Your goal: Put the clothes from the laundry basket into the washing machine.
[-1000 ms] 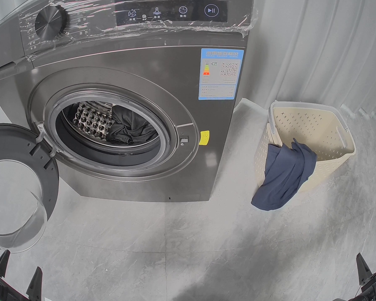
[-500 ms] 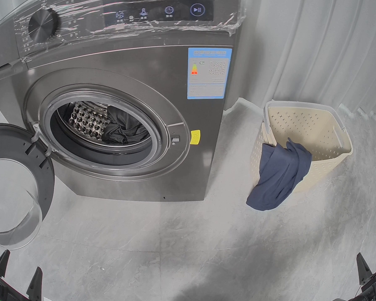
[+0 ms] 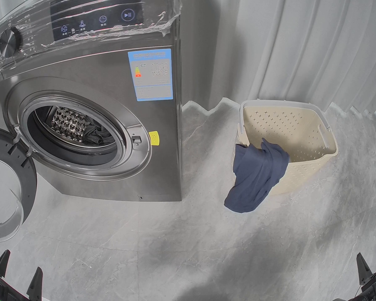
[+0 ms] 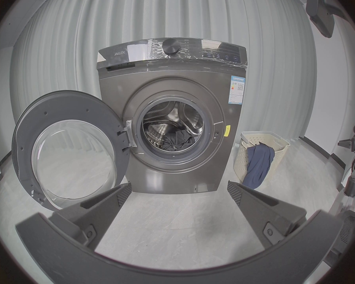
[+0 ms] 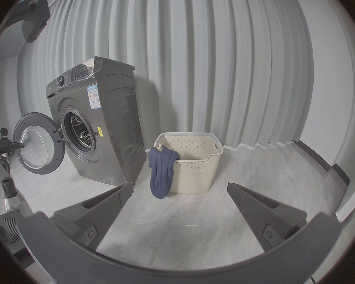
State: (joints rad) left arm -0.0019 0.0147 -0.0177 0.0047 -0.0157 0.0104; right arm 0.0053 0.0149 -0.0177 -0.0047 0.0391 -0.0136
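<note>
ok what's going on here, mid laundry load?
Nothing is being handled right now. The left gripper and right gripper sit low, jaws open and empty. One dark garment lies inside the washing machine, whose door is swung open. A navy garment hangs over the rim of the laundry basket beside the machine, not yet picked up.

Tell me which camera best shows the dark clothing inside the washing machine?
The left wrist view: it faces the open drum squarely, showing the dark clothing heaped at the bottom. The head view catches it slantwise, partly hidden. The right wrist view sees the opening side-on, clothing indiscernible.
</note>
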